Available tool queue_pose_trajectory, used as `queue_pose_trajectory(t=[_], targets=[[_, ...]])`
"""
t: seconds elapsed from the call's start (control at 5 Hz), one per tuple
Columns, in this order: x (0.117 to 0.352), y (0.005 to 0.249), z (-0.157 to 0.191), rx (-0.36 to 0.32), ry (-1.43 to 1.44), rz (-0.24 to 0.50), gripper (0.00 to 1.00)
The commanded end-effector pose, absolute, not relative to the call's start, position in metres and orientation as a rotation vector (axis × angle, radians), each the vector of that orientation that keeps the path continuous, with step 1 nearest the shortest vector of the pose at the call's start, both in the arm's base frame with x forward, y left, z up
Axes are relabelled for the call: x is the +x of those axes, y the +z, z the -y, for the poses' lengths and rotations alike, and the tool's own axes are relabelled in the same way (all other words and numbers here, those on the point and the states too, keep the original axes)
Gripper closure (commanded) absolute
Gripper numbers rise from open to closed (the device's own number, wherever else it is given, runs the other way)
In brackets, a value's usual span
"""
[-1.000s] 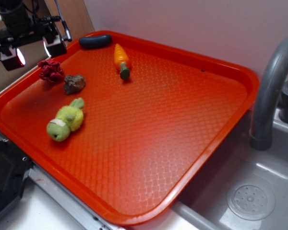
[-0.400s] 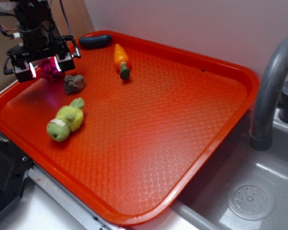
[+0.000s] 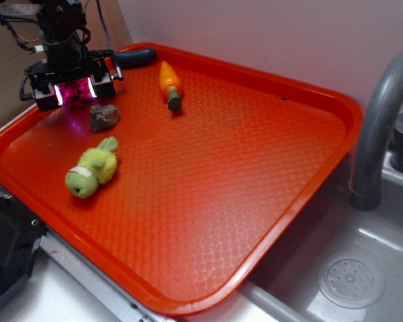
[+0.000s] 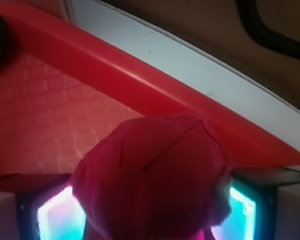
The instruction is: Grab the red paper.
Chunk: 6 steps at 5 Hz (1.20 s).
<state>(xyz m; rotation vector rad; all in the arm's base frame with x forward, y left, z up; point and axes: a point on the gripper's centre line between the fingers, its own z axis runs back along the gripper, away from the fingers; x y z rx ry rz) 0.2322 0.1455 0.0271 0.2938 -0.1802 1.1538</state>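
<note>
Gripper (image 3: 74,92) dropped lower since earlier | jaws apart, straddling red paper (image 4: 150,180) | rock (image 3: 104,117) just beside, below-right

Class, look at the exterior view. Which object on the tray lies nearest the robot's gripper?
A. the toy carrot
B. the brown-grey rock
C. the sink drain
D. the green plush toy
B: the brown-grey rock lies just below the gripper, while the toy carrot and green plush toy lie farther off on the tray.
</note>
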Motion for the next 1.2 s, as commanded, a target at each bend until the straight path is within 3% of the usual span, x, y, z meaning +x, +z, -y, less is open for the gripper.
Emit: queue_pose_trajectory(t=[0.0, 0.2, 0.6, 1.0], targets=[[0.238, 0.037, -0.152, 0.284, 1.101, 0.216, 1.00], [0.232, 0.071, -0.130, 0.209, 0.935, 0.230, 1.00], [0.212, 0.147, -0.044, 0.110, 0.535, 0.228, 1.00], [0.183, 0.217, 0.006, -0.087, 0.191, 0.284, 1.00]])
